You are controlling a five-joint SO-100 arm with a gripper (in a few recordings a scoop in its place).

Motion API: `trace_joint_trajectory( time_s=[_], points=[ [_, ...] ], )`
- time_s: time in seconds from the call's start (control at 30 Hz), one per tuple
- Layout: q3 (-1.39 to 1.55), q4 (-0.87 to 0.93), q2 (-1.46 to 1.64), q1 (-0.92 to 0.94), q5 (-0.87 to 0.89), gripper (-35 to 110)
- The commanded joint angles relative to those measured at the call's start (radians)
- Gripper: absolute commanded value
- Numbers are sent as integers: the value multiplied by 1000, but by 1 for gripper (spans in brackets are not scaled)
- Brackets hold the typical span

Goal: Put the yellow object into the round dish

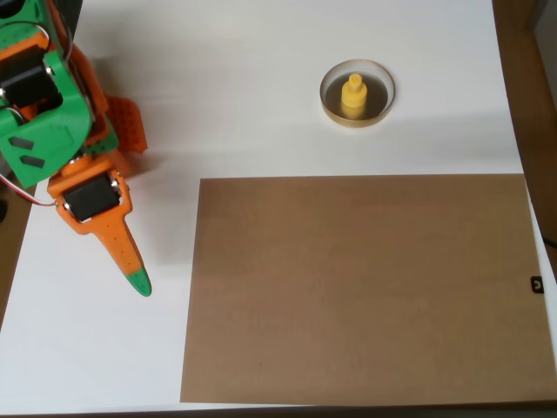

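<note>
The yellow object (353,96) stands upright inside the round dish (383,106), knob on top, on the white surface at the upper middle. My orange and green gripper (130,266) is far off at the left edge, well apart from the dish. One long orange finger with a green tip (139,283) points down and to the right with nothing on it. A second finger does not show clearly, so I cannot tell how the jaws stand.
A large brown sheet (361,287) covers the lower right of the white table (226,78). The arm's green and orange body (52,122) fills the upper left corner. A dark wooden edge (531,78) runs down the right side.
</note>
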Motion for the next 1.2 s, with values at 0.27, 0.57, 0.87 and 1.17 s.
trace_joint_trajectory(
  time_s=[0.27,0.57,0.87,1.17],
  points=[
    [49,-15,32,18,31,8],
    [49,-12,32,46,54,0],
    [51,-20,32,57,38,1],
    [52,-25,34,112,124,0]
  ],
)
